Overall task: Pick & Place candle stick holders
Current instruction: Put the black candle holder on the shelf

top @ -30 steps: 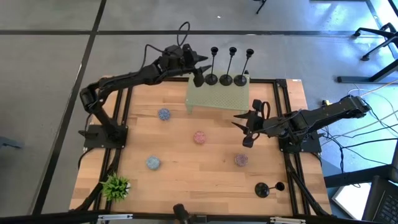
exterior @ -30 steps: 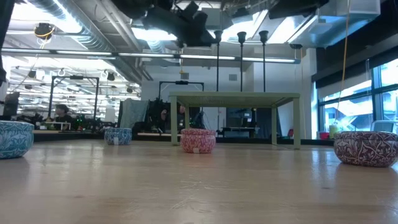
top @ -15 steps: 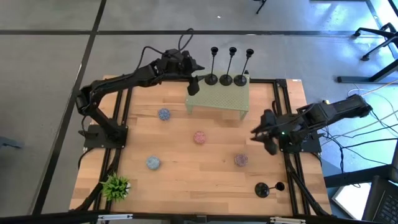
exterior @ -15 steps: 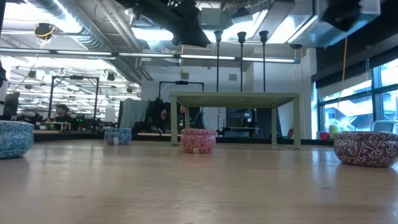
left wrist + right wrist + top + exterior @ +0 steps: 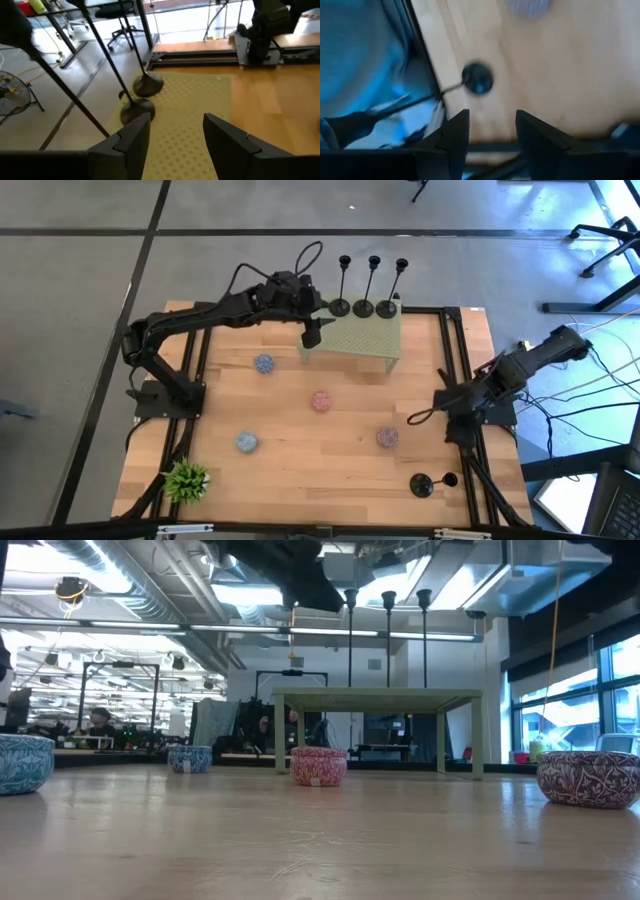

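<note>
Three black candle stick holders (image 5: pixel 363 308) stand by their round bases along the far edge of a small green stand (image 5: pixel 355 340), stems upright in the low view (image 5: pixel 388 635). A fourth holder (image 5: pixel 422 485) is on the table near its near right corner and also shows in the right wrist view (image 5: pixel 477 78). My left gripper (image 5: pixel 311 330) is open and empty over the stand's left end, a little short of the nearest holder base (image 5: pixel 137 109). My right gripper (image 5: pixel 440 405) is open and empty at the table's right side, farther from the near edge than the fourth holder.
Four small patterned bowls lie on the wooden table: blue (image 5: pixel 263 363), pink (image 5: pixel 320 400), blue (image 5: pixel 246 442) and maroon (image 5: pixel 387 437). A small green plant (image 5: pixel 186 478) stands at the near left corner. Black frame rails (image 5: pixel 450 360) run along the table's edges.
My left gripper has drawn back from the holders on the stand, toward the table's near edge, staying open. My right arm has swung from mid-table toward the right edge and folded back, its gripper now turned toward the near right corner. No holder has moved.
</note>
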`<act>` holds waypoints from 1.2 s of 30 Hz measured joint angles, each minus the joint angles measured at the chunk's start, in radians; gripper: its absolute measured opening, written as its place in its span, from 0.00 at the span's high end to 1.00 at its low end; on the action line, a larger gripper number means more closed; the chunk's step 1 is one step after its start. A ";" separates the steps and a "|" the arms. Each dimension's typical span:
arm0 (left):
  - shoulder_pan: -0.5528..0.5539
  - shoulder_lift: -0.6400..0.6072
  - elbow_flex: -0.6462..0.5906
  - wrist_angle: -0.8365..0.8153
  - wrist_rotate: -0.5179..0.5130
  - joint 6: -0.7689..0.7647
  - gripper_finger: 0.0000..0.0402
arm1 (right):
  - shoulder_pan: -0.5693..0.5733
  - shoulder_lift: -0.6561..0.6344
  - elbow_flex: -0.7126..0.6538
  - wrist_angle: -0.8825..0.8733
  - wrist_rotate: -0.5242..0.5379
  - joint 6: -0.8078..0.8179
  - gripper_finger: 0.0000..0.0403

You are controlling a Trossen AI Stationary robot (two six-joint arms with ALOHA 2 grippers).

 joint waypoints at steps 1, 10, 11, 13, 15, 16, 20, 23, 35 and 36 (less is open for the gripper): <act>-0.004 0.000 0.000 -0.014 0.000 0.000 0.55 | 0.016 0.004 -0.009 0.005 -0.032 0.061 0.59; -0.042 0.000 0.000 -0.105 -0.002 -0.018 0.55 | 0.235 0.087 -0.108 0.306 -0.076 0.311 0.59; -0.047 0.000 0.000 -0.114 -0.002 -0.028 0.55 | 0.258 0.102 -0.120 0.362 -0.066 0.319 0.59; -0.058 0.000 0.000 -0.130 -0.002 -0.040 0.55 | 0.304 0.136 -0.144 0.473 -0.038 0.317 0.59; -0.068 0.000 0.000 -0.133 -0.002 -0.057 0.55 | 0.346 0.175 -0.160 0.557 -0.007 0.300 0.59; -0.074 0.000 0.000 -0.138 -0.002 -0.065 0.55 | 0.363 0.197 -0.161 0.595 0.012 0.293 0.59; -0.090 0.000 0.000 -0.146 -0.002 -0.081 0.55 | 0.417 0.273 -0.160 0.664 0.078 0.245 0.59; -0.099 0.000 0.000 -0.145 -0.002 -0.082 0.55 | 0.436 0.306 -0.155 0.670 0.105 0.205 0.59; -0.107 0.000 0.000 -0.136 -0.004 -0.090 0.55 | 0.445 0.325 -0.166 0.664 0.360 -0.100 0.59; -0.107 0.000 0.000 -0.136 -0.004 -0.090 0.55 | 0.446 0.324 -0.163 0.664 0.370 -0.112 0.59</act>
